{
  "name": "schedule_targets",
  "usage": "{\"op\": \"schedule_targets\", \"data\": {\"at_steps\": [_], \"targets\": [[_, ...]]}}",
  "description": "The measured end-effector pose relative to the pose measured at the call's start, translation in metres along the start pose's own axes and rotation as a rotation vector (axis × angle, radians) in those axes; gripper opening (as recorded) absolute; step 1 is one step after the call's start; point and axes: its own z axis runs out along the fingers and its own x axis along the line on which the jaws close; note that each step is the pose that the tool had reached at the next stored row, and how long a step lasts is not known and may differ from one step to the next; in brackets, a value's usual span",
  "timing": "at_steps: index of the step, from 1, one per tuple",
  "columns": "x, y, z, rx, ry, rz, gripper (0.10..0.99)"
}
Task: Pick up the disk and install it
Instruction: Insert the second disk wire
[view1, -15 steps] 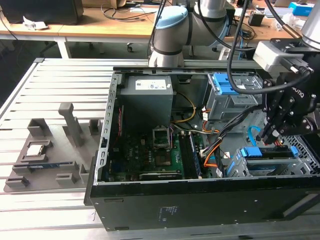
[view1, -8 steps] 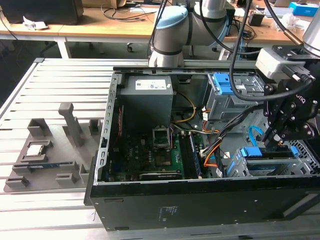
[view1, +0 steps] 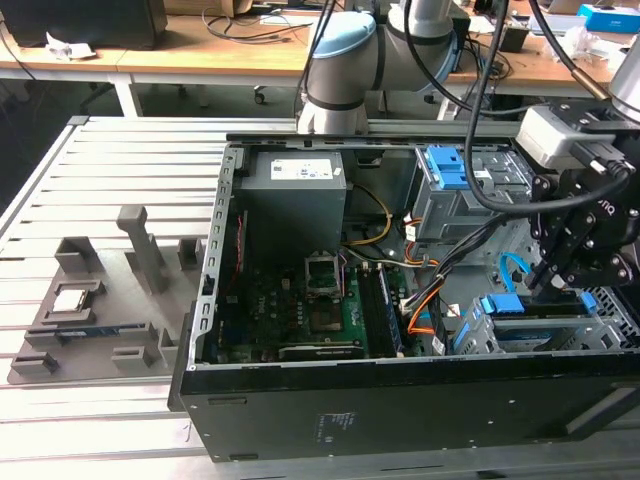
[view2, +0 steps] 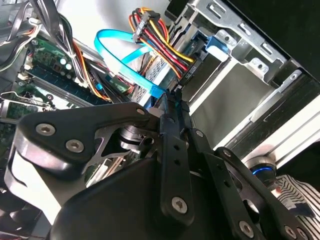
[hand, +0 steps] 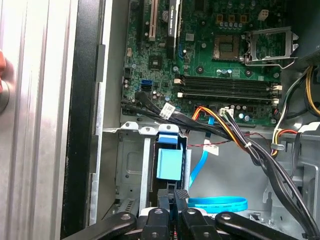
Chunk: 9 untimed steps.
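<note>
One tool (hand: 171, 196) shut above one disk (hand: 169, 162).

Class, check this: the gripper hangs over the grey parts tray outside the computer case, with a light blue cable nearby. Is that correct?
Not quite. The gripper hangs inside the computer case, over the drive bay at its corner, not over the grey parts tray; the exterior view shows this. The light blue cable is indeed nearby.

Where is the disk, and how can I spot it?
Look in the open black computer case, at the drive cage on the exterior view's right. The disk sits there under the gripper, flat, with a bright blue frame among grey metal.
</note>
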Motion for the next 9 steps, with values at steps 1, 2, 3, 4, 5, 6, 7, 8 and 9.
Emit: {"op": "schedule_targets", "data": {"at_steps": [1,2,3,4,5,6,7,8,9], "targets": [[0.0000,-0.0006,0.0005,0.000,0.0000,0.000,0.161],[0.0000,-0.0011,0.0009,0.000,0.0001,0.000,0.161],[0.0000,-0.0016,0.0014,0.000,0.0001,0.000,0.161],[0.0000,-0.0016,0.0016,0.000,0.0001,0.000,0.161],[0.0000,-0.0016,0.0019,0.000,-0.0006,0.000,0.161],[-0.0001,-0.0017,0.0021,0.000,-0.0019,0.000,0.161],[-0.0001,-0.0017,0.0022,0.000,-0.0028,0.000,0.161],[-0.0001,-0.0017,0.0022,0.000,-0.0034,0.000,0.161],[-0.0001,-0.0017,0.0022,0.000,-0.0038,0.000,0.161]]}}
